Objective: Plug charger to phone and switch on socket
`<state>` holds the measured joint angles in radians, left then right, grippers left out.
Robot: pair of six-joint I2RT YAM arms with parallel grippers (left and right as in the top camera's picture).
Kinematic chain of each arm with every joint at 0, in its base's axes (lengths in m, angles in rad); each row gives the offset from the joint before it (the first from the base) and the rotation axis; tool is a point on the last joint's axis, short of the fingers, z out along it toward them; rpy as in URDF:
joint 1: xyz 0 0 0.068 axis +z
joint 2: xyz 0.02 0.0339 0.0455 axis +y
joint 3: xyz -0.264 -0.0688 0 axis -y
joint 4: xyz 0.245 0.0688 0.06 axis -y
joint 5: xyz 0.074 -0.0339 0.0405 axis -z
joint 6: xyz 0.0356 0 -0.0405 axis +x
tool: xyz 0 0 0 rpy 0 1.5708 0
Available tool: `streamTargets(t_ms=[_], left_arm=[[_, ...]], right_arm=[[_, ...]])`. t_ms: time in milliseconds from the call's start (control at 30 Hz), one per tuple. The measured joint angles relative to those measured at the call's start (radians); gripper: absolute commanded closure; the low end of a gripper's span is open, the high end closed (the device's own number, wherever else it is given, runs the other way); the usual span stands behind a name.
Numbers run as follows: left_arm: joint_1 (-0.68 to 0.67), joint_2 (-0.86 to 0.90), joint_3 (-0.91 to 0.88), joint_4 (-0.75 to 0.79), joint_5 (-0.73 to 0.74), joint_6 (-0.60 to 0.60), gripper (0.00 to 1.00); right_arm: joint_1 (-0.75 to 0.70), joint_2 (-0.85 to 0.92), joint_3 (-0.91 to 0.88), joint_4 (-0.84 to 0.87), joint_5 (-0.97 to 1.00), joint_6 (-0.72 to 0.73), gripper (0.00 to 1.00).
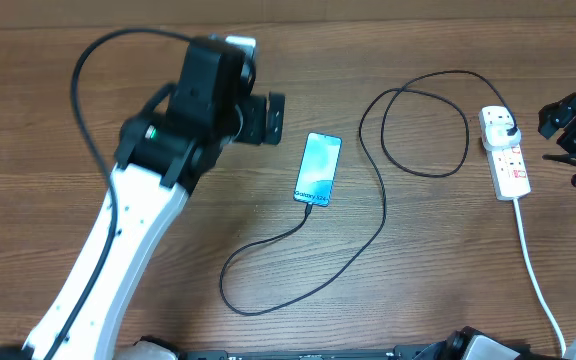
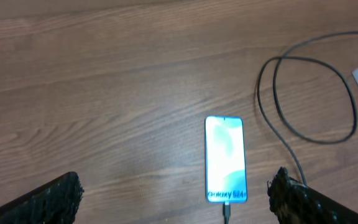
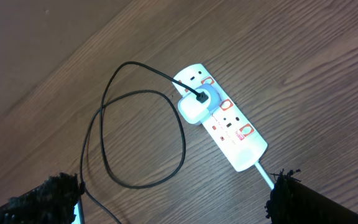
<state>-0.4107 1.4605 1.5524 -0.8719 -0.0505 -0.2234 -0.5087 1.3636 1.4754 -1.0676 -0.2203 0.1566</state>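
Right of left claw [image 1: 275, 118], phone [image 1: 318, 168], apart; socket [image 1: 505, 152] near right claw [image 1: 560, 120].

the charger [image 3: 191, 111] sits plugged into the socket [image 3: 240, 138], its black cable looping left across the table [image 3: 303, 50].

The phone [image 2: 225, 159] shows "Galaxy S24" along its screen's bottom edge; any following character is blurred.

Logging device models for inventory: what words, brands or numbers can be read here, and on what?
"Galaxy S24", last character after it blurred: on the phone screen, along one short edge.
On the socket: red marks only; any print is too small to read.
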Motion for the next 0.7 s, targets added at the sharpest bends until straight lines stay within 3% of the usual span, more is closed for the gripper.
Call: streamTargets(t_ms=[400, 467, 700], left_arm=[[0.000, -0.316, -0.492, 0.541, -0.027, 0.064, 0.01], [0.005, -0.372, -0.587, 0.721, -0.029, 0.089, 0.00], [0.072, -0.547, -0.862, 1.098, -0.010, 0.124, 0.00]], right_arm=[[0.000, 0.000, 0.000, 0.000, 0.000, 0.000, 0.00], [0.000, 0.000, 0.000, 0.000, 0.000, 0.001, 0.00], [0.000, 0.000, 0.000, 0.000, 0.000, 0.001, 0.00]])
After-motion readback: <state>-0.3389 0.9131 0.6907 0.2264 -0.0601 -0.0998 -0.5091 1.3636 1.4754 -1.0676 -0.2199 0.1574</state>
